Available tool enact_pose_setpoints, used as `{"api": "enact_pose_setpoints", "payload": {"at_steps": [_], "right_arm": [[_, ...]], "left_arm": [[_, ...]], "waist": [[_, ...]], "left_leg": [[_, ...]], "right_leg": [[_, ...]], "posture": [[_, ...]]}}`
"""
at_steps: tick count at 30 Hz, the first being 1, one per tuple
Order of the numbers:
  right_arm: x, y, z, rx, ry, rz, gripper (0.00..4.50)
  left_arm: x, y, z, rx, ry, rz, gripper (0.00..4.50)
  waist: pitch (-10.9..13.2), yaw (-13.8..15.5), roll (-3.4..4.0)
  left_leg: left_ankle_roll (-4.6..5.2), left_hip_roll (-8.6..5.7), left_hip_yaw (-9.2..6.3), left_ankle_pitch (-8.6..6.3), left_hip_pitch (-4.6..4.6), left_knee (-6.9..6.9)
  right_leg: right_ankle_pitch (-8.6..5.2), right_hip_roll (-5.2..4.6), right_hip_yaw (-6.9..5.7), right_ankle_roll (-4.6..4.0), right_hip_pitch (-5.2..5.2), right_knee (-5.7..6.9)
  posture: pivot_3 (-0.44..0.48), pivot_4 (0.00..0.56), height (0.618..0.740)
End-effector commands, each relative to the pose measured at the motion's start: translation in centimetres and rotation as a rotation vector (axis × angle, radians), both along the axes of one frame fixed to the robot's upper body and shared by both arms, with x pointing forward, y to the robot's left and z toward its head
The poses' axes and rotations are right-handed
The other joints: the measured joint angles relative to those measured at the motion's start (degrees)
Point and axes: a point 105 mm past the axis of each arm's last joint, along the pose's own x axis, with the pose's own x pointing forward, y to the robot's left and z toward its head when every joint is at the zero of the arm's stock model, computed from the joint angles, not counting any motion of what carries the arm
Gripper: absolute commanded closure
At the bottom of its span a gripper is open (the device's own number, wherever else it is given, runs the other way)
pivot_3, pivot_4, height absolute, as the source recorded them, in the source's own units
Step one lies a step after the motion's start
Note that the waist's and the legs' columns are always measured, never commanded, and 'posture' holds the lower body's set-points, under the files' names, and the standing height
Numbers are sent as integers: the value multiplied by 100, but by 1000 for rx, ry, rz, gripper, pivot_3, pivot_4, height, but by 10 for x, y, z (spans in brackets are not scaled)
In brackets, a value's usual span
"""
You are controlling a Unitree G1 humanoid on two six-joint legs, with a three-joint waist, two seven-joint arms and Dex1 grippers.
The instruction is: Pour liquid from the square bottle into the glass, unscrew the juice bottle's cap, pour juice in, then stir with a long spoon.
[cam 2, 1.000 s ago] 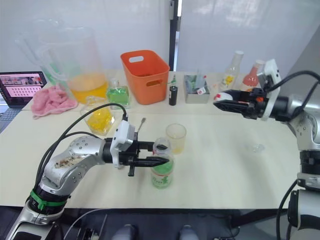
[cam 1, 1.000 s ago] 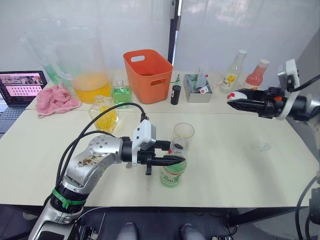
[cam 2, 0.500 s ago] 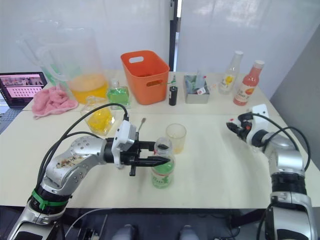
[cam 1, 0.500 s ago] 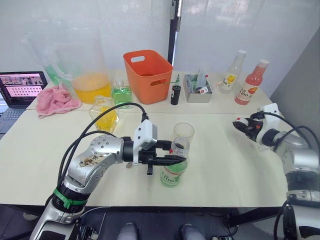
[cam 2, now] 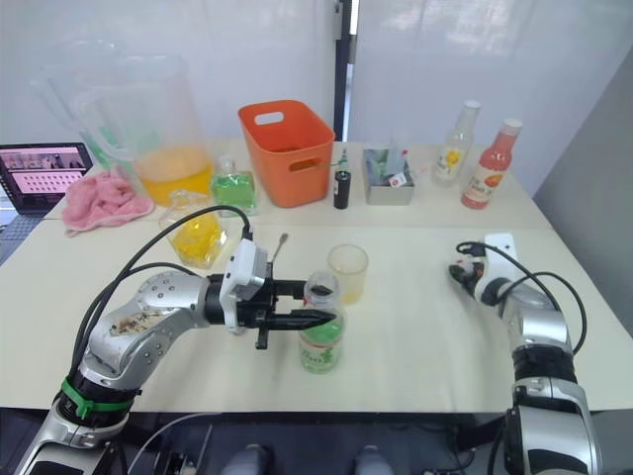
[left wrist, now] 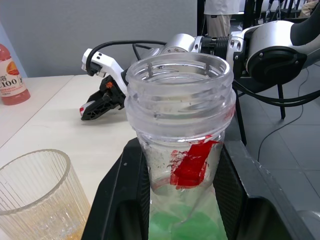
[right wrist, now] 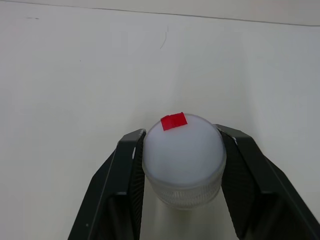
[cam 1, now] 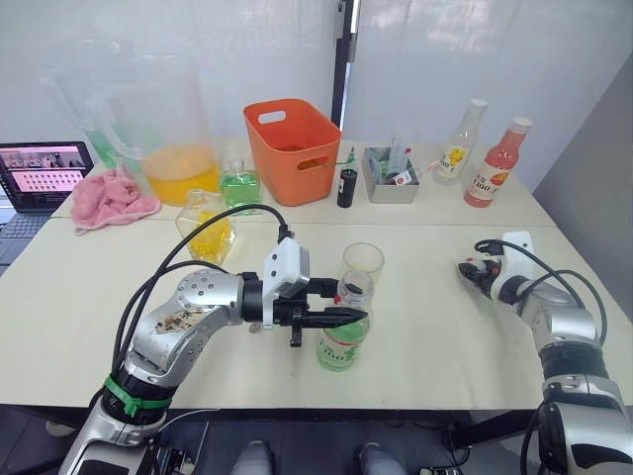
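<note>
The juice bottle [cam 1: 343, 338], part full of green liquid and with an open mouth [left wrist: 179, 75], stands upright near the table's front edge. My left gripper [cam 1: 356, 311] is shut on its neck. Just behind it stands the ribbed glass [cam 1: 363, 263] with a little yellow liquid at the bottom. The white cap [right wrist: 183, 158] with a red tape mark sits between the fingers of my right gripper [cam 1: 465, 270], low over the table at the right. A squarish bottle of yellow liquid [cam 1: 208, 227] stands behind my left arm. The long spoon [cam 2: 278, 247] lies beside it.
Along the back stand a big pitcher of orange juice [cam 1: 170, 139], a squarish green bottle [cam 1: 239, 185], an orange basket [cam 1: 292, 148], a small black bottle [cam 1: 346, 186], a grey box [cam 1: 391, 178] and two drink bottles [cam 1: 495, 163]. A pink cloth [cam 1: 111, 195] and a laptop [cam 1: 40, 173] are at the far left.
My right arm has swung down from high over the back right of the table to just above the tabletop at the right. The left gripper and juice bottle have not moved.
</note>
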Motion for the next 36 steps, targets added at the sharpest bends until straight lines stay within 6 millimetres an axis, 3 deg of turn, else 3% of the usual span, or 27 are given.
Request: {"api": "enact_pose_setpoints", "payload": {"at_steps": [1,5,7,10,14,21,24,28,36], "right_arm": [[2,-4,15,10,-52,-12,1145],[3,-4,22,-11,-71,3,56],[3,-1,30,-27,-95,22,56],[4,12,61,-22,-196,101,56],[-1,26,88,-25,-271,210,56],[-37,60,139,-64,-303,570,56],[-55,77,148,-50,-292,709,56],[-94,115,137,-36,-208,979,56],[-129,136,133,53,-155,1109,56]], "left_arm": [[2,1,-10,36,21,20,3274],[3,1,-10,37,21,19,3274],[3,2,-10,38,22,20,3274],[3,4,-10,39,32,27,3274],[3,8,-7,38,35,37,3274],[7,27,10,-30,33,140,3274],[9,35,20,-75,37,189,3274],[11,48,38,-131,28,254,3274],[27,73,56,-142,4,402,3274]], "waist": [[0,-2,0],[0,0,0],[0,-2,0],[0,-4,1],[0,-6,1],[2,-51,3],[3,-132,4],[5,-138,4],[7,-63,0]], "left_leg": [[0,0,0,0,0,0],[0,0,0,0,0,0],[0,0,0,0,0,0],[0,0,0,0,0,0],[0,0,0,0,0,0],[0,4,0,-1,-1,-5],[0,6,-1,0,1,-7],[0,6,-3,0,-1,-8],[0,2,-3,-1,-5,-1]], "right_leg": [[0,0,0,0,0,0],[0,0,0,0,0,0],[0,0,0,0,0,0],[0,0,0,1,-1,0],[-1,0,0,3,-1,1],[-3,3,0,1,-6,1],[-5,5,0,-1,-8,4],[-6,5,-1,-1,-10,6],[-5,-1,-2,1,-9,3]], "posture": [[0,150,738],[0,150,738],[0,150,738],[0,150,738],[0,150,738],[0,150,738],[0,150,738],[0,150,738],[0,150,738]]}}
